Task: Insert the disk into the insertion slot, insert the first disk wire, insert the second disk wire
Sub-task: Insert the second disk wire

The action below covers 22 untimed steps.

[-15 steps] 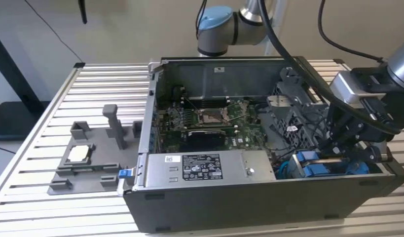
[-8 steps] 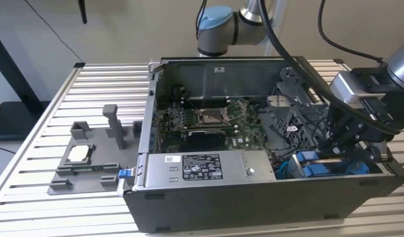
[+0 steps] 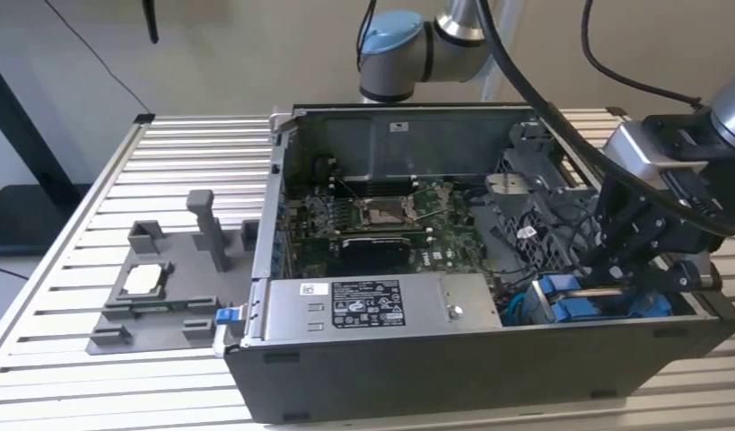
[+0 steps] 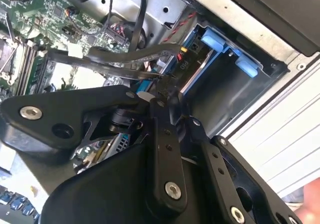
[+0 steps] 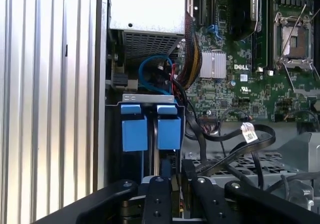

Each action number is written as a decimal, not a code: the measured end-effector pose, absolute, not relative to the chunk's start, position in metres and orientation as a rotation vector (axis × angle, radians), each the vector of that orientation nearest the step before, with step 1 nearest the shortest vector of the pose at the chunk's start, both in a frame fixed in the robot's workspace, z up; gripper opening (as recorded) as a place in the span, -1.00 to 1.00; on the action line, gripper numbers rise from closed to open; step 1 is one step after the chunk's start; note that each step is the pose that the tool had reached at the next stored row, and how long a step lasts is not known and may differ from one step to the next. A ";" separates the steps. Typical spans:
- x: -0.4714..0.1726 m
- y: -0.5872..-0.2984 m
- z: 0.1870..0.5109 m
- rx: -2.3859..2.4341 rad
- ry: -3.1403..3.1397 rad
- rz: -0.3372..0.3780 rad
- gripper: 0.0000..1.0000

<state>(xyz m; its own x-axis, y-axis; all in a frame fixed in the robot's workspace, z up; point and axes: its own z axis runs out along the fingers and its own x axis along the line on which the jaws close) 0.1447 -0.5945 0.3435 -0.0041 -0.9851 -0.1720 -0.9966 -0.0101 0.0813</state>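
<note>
- Here, inside an open computer case (image 3: 463, 377) standing on a slatted metal worktop (image 3: 91, 386).
- Down at the case's end on the exterior view's right: the tool (image 3: 613, 274), just above a cluster of blue plastic.
- Pressed nearly together in both wrist views (image 4: 159, 97) (image 5: 175, 176), pinching a black plug (image 4: 168, 86) at the end of a black wire (image 4: 120, 59).
- Already seated in the insertion slot (image 5: 148, 98), a grey sheet-metal cage: the disk (image 5: 135, 131), with only its blue carrier tabs and one end showing.
- Held right at the disk's exposed end, just beside a socket with red and black leads in the second wrist view; cannot tell whether pushed home.
- Further along the case, towards the exterior view's left: a green circuit board (image 3: 380, 215) and a silver power box (image 3: 367, 305) with a black-and-white sticker.
- Outside the case on the worktop, at the exterior view's left: a grey plastic fixture (image 3: 163, 305).
</note>
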 end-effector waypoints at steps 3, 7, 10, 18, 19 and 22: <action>0.145 -0.595 0.350 -2.171 2.164 0.277 -0.52; 0.145 -0.595 0.360 -2.171 2.164 0.277 -0.52; 0.145 -0.594 0.367 -2.170 2.164 0.277 -0.52; 0.145 -0.594 0.374 -2.170 2.164 0.277 -0.52; 0.145 -0.595 0.374 -2.171 2.164 0.277 -0.52; 0.145 -0.595 0.374 -2.171 2.164 0.277 -0.52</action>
